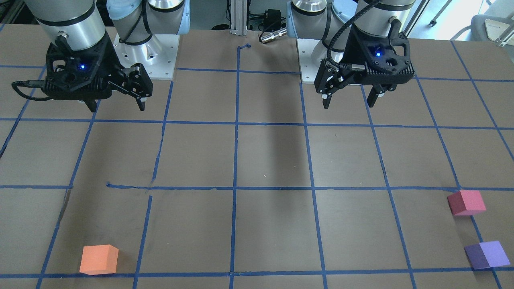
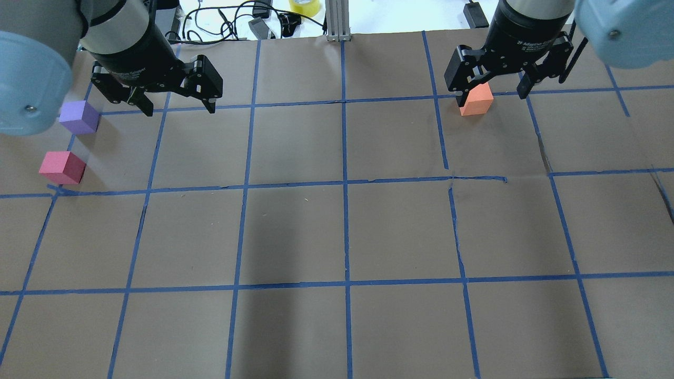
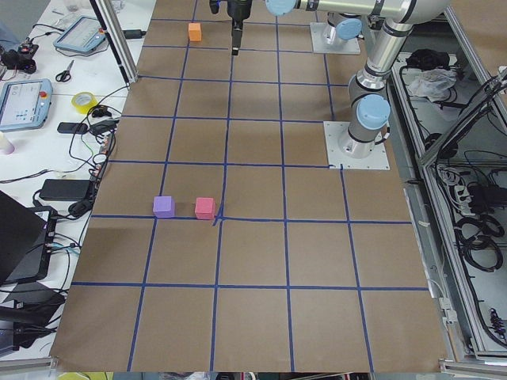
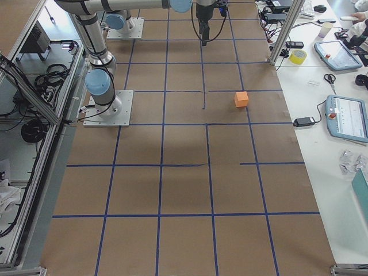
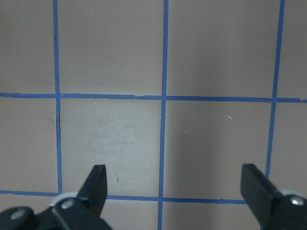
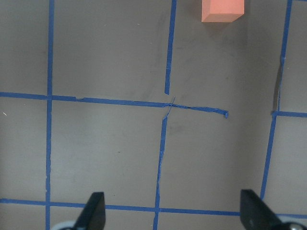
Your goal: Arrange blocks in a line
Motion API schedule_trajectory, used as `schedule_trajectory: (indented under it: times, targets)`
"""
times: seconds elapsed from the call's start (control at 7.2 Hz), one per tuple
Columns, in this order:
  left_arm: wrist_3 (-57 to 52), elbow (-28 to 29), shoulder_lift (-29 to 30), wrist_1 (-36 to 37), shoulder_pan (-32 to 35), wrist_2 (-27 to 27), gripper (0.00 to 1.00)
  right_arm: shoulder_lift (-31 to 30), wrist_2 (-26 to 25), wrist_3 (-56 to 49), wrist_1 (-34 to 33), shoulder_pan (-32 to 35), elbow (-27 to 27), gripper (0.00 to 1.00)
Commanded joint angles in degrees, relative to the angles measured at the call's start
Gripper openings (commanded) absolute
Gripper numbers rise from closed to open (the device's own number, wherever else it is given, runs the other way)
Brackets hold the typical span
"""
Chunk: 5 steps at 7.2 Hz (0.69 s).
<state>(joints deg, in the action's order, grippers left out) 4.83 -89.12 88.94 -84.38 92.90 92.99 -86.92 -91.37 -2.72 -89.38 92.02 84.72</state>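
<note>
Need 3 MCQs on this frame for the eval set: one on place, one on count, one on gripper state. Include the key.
1. Where is the orange block?
A) touching another block
B) alone on the robot's right half of the table
C) held in a gripper

2. How many blocks are in view?
A) two
B) three
C) four

3. The right gripper is:
A) open and empty
B) shut on a block
C) out of view

Key:
1 B: the purple block and pinkish-red block sit on the other half.
2 B: one of each colour.
3 A: its fingers are apart with nothing between them.
</note>
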Motion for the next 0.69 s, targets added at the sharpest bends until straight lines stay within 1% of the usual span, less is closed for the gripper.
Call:
schedule_trajectory:
  times: [0.0,0.56]
  targets:
    - [0.0,0.0,0.0,0.0,0.0,0.0,1.00,0.0,-0.1,0.1,0.0,0.0,0.1,1.00]
    - [0.1,0.0,0.0,0.0,0.0,-0.1,1.00,0.0,-0.3,-0.6,0.1,0.0,0.1,1.00]
